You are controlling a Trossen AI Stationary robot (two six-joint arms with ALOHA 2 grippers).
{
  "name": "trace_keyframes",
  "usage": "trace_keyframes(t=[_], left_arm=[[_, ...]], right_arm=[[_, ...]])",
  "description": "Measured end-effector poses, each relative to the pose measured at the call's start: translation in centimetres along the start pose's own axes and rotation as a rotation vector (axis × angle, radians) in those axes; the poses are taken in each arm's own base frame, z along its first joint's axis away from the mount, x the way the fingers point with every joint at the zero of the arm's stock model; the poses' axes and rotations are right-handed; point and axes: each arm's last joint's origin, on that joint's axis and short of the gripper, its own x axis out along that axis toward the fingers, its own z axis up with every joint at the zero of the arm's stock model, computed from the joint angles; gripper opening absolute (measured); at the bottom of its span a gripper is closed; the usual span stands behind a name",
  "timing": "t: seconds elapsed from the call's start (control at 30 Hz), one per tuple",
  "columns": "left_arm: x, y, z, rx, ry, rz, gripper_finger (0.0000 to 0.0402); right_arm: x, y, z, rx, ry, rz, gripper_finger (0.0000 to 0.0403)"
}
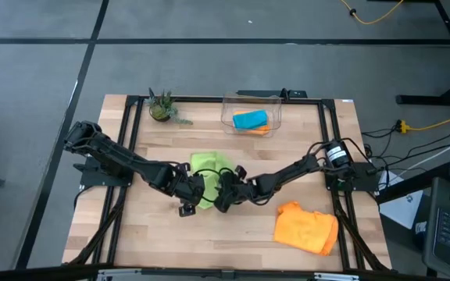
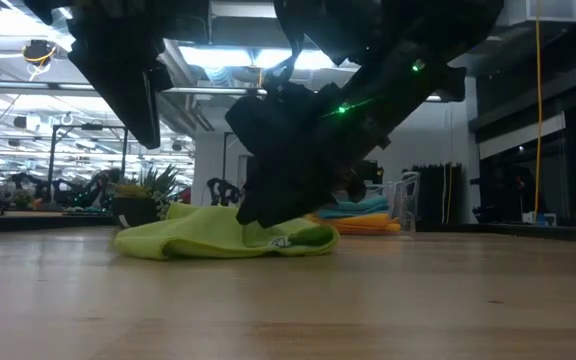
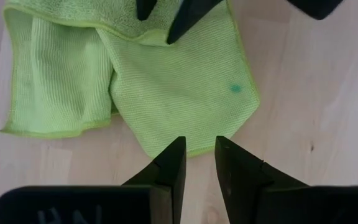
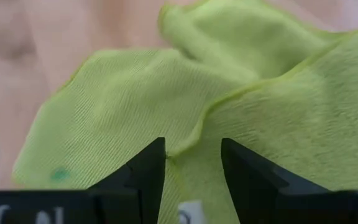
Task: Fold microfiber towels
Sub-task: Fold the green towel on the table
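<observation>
Lime green towel (image 1: 208, 164) lies rumpled on the surface beneath both hands. Left hand (image 3: 199, 163) hangs parted at its near corner; right hand (image 4: 192, 163) straddles a raised hem, ungripped. Pinch only one layer, then lift evenly.

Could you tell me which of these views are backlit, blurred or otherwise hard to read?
Low view: bright ceiling lights behind turn both arms into dark silhouettes; the lime green towel is well lit. Right wrist view: soft and washed out on the towel's far folds and the table. Left wrist view: sharp weave, even light. High view: even, with slight glare on the clear plastic bin.
</observation>
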Motion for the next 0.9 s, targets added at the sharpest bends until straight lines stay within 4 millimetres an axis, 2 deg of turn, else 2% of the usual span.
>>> trace_keyframes(t=[0.47,0.9], left_arm=[[0.0,0.1,0.1,-0.001,-0.026,0.042,0.0080],[0.0,0.1,0.3,-0.006,-0.051,0.043,0.0080]], right_arm=[[0.0,0.3,0.3,0.073,-0.062,-0.005,0.0159],[1.3,0.2,-1.0,0.135,-0.040,-0.014,0.0159]])
